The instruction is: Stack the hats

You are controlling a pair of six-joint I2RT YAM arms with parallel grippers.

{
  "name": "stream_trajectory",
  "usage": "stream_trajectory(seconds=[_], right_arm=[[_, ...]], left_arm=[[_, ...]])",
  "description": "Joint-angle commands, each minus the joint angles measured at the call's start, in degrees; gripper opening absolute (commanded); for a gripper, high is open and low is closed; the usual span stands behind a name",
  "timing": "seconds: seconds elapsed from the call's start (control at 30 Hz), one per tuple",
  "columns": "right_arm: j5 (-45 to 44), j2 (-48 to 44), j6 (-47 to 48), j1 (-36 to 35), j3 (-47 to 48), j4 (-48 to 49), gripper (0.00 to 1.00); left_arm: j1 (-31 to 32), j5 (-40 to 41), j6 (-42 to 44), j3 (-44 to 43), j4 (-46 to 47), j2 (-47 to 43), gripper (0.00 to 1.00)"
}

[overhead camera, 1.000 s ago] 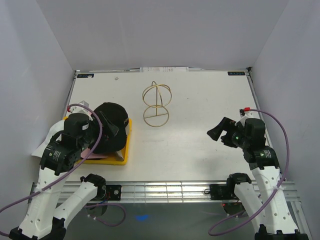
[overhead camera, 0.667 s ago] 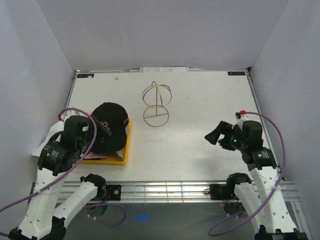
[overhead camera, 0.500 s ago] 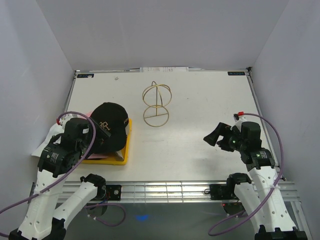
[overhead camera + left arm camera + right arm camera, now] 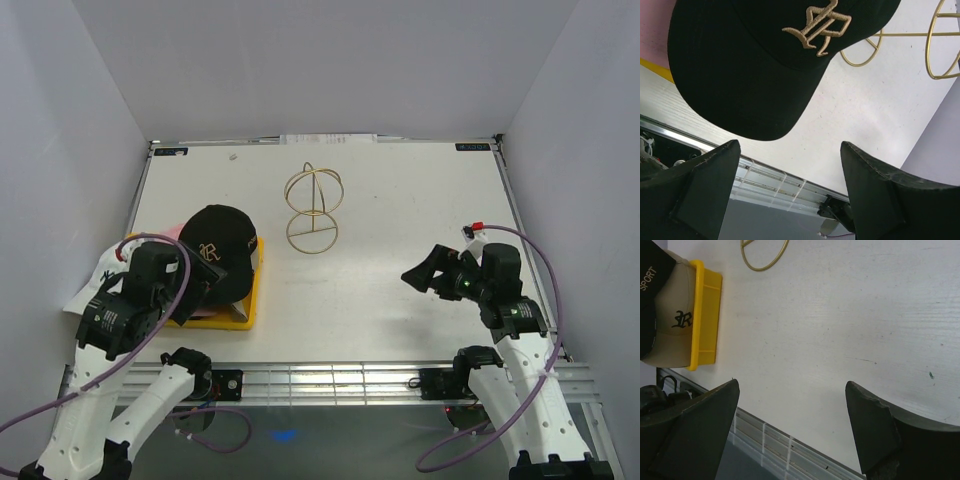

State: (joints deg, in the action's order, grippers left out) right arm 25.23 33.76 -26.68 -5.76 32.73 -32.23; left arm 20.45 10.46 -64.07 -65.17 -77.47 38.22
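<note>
Top camera is looking down from high at the near side, covering the whole table [image 4: 400, 200]. Left wrist camera is sitting close over the black cap [image 4: 750, 65], facing the gold wire stand [image 4: 920, 34]; right wrist camera is looking from farther off, sharing that stand.

Black cap [image 4: 225, 240], gold monogram; tan cap [image 4: 675, 340]; yellow tray [image 4: 706, 315]; gold stand [image 4: 312, 212].

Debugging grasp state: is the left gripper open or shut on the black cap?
Open. Left wrist view: the left gripper has fingers wide apart, nothing between them; the black cap lies ahead of the tips.
</note>
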Motion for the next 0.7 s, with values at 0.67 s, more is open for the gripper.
stream_trajectory(seconds=[0.67], right_arm=[[-1.0, 7.5, -6.1, -11.1, -0.7, 15.4, 0.96]], left_arm=[[0.0, -4.7, -19.4, 16.7, 2.6, -18.1, 0.96]])
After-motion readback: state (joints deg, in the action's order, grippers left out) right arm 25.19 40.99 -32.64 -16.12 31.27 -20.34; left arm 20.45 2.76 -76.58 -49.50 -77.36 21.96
